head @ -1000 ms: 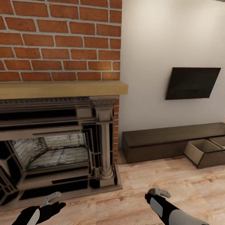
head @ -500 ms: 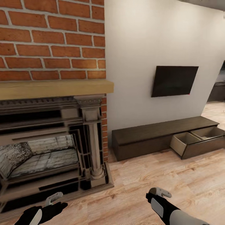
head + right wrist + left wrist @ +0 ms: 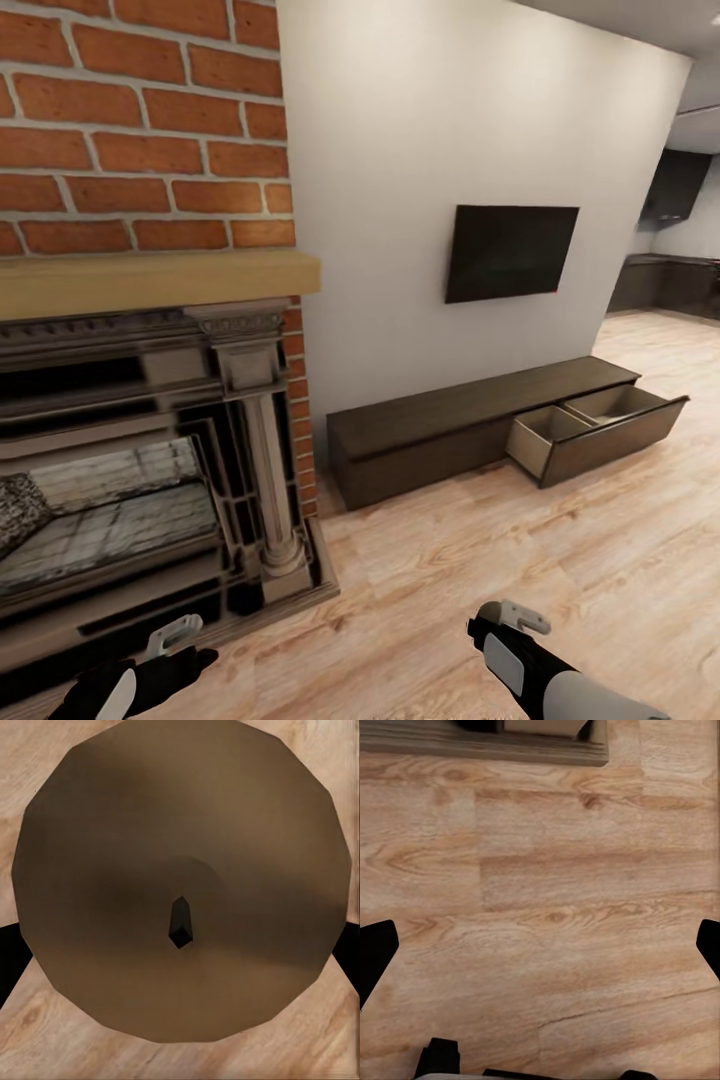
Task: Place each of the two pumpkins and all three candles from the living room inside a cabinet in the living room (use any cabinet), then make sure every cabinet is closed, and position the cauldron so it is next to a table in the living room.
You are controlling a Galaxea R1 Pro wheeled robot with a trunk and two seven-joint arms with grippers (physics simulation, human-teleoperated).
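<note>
- In the head view we see the cabinet (image 3: pixel 470 430), a long low dark-brown console, standing against the white wall to the right of the brick fireplace (image 3: pixel 150 460).
- One wide drawer (image 3: pixel 600 430) at the cabinet's right end is pulled out over the wooden floor (image 3: pixel 500 560); its two beige compartments look bare from here.
- A dark television (image 3: pixel 510 252) hangs on the wall above the cabinet, and dark kitchen units (image 3: pixel 670 270) show far off at the right.
- Our left claw (image 3: pixel 170 655) sits low in the head view, in front of the fireplace base. In the left wrist view its fingers (image 3: pixel 375 956) stand far apart at the edges of the picture, so it is spread, with plank floor between them.
- Our right claw (image 3: pixel 510 618) hangs above the floor at the lower right of the head view.
- In the right wrist view a candle (image 3: pixel 180 881), round and brownish with a small dark wick, sits between the dark fingertips (image 3: pixel 9 960); the claw appears to be pinching it at both sides.
</note>
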